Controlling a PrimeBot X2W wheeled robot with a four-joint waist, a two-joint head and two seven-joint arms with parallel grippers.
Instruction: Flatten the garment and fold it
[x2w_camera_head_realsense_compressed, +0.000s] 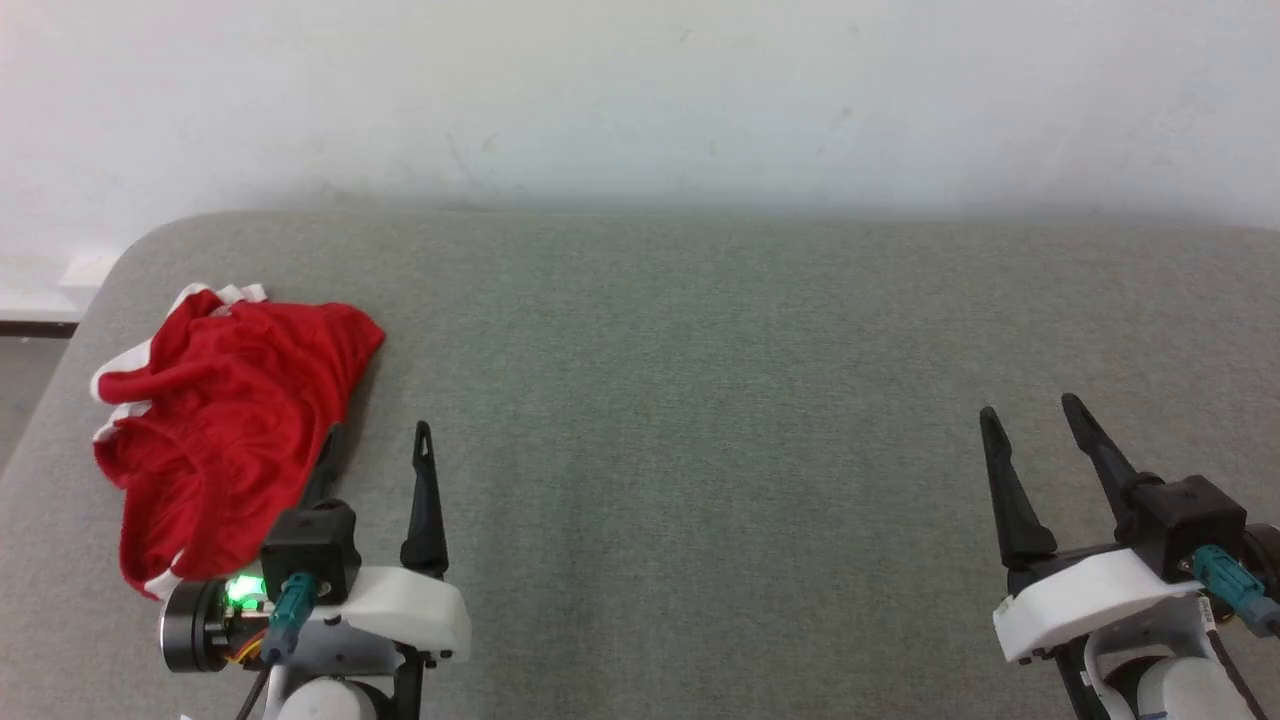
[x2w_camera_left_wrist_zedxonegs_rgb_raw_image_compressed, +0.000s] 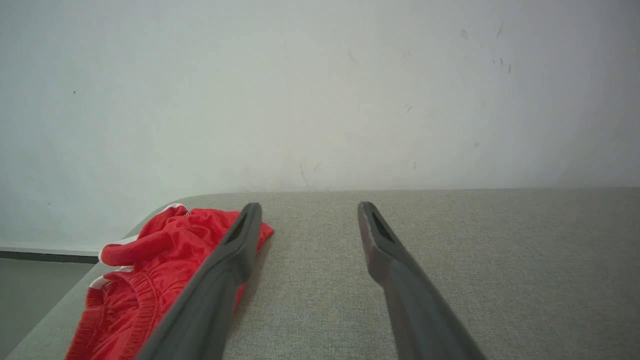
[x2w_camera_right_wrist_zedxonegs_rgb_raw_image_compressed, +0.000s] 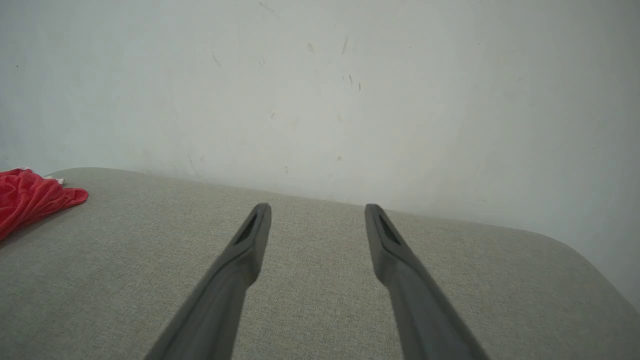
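We see pale scuffed wall (x2w_camera_head_realsense_compressed: 640, 90) across top of frame. Below it, grey fabric surface (x2w_camera_head_realsense_compressed: 700, 400) w/ rounded corners takes mid + bottom. Red garment (x2w_camera_head_realsense_compressed: 220, 420) lies crumpled at left of head view near the surface's edge, white trim showing, waistband bunched. Our left gripper (x2w_camera_head_realsense_compressed: 378, 432) sits lower left, fingers apart, nothing between them. Its outer finger overlaps garment's right edge in frame; contact can't tell. Our right gripper (x2w_camera_head_realsense_compressed: 1029, 405) sits lower right, fingers apart, empty, well apart from garment. Green LED (x2w_camera_head_realsense_compressed: 240, 590) lit on left wrist.
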